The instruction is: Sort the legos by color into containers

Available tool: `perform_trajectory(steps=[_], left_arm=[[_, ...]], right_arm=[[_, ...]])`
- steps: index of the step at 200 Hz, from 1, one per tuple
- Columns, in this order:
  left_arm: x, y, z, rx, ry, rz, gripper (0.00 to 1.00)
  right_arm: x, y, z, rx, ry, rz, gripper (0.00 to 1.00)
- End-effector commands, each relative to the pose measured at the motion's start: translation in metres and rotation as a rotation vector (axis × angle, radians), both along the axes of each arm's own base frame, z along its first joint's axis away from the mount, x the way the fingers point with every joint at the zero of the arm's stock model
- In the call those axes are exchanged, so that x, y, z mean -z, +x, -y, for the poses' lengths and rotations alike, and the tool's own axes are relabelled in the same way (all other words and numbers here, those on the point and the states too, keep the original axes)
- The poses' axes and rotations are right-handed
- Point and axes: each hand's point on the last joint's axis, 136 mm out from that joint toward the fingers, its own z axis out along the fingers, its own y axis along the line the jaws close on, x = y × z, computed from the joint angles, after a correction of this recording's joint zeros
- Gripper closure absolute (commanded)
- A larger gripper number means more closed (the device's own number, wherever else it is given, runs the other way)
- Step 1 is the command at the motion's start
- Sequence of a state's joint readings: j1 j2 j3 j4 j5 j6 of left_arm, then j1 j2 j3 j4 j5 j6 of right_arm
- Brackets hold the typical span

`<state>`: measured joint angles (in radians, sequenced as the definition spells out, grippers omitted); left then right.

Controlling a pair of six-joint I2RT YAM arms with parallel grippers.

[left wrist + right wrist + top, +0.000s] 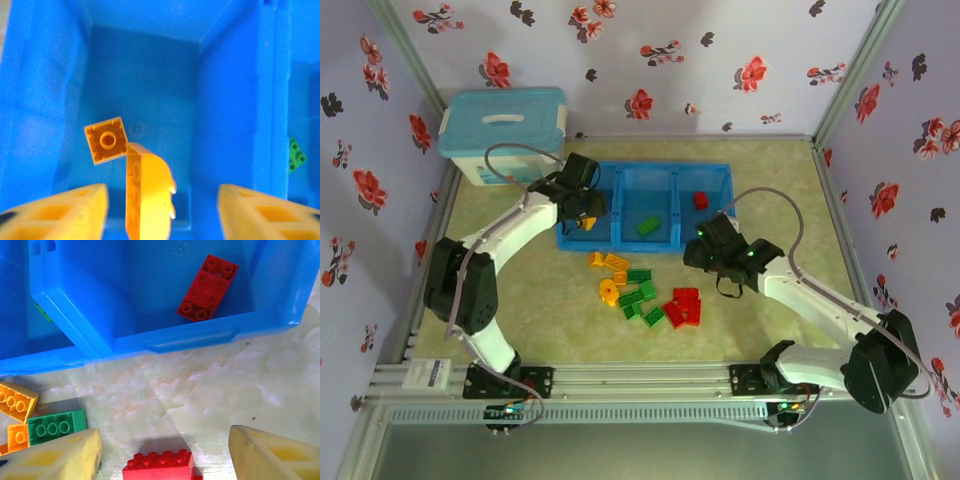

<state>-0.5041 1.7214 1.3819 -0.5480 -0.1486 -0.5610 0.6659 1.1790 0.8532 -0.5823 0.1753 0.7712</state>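
Two orange legos (106, 140) binned, one green (647, 226), one red (208, 287)

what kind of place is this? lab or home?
Probably a staged robot test cell, not a home: floral wall panels box in a tabletop, and an aluminium rail along its near edge carries the arm bases.
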Motion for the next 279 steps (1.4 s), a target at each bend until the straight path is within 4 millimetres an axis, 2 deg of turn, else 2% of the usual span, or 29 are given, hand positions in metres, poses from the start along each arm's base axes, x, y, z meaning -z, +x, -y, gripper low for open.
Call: perform_trajectory(steps=[1,21,42,99,138,209,238,279], left_arm=[[-0.015,0.004,-0.003,0.027,0.026,0.012,0.26],[-0.024,-0.009,-0.003,0.035,0.017,0.031,0.22],[-0.021,-0.036,-0.001,0.042,0.02,0.024,0.22],[0.022,-0.128,0.019,0.129,0.019,-0.049,0.22],[0.053,-0.169,0.027,0.145,-0.05,-0.141,0.22],[0.085,-0.188,0.049,0.149,-0.027,-0.218,0.21],[0.099,-0.19,0.049,0.133,-0.002,-0.246,0.21],[0.108,-0.188,0.043,0.116,0.036,-0.243,0.22]], right_arm=[[-0.01,-0.006,0.004,0.008,0.008,0.008,0.32],[-0.016,-0.008,0.005,0.013,0.019,0.023,0.32],[-0.018,-0.01,0.006,0.014,0.028,0.03,0.32],[-0.008,-0.01,0.002,0.009,0.032,0.012,0.32],[-0.004,-0.009,-0.006,0.0,0.041,0.008,0.32],[0.001,-0.011,-0.014,-0.017,0.029,0.004,0.32],[0.001,-0.012,-0.011,-0.01,0.027,0.008,0.32],[0.003,-0.013,-0.009,-0.004,0.021,0.01,0.32]])
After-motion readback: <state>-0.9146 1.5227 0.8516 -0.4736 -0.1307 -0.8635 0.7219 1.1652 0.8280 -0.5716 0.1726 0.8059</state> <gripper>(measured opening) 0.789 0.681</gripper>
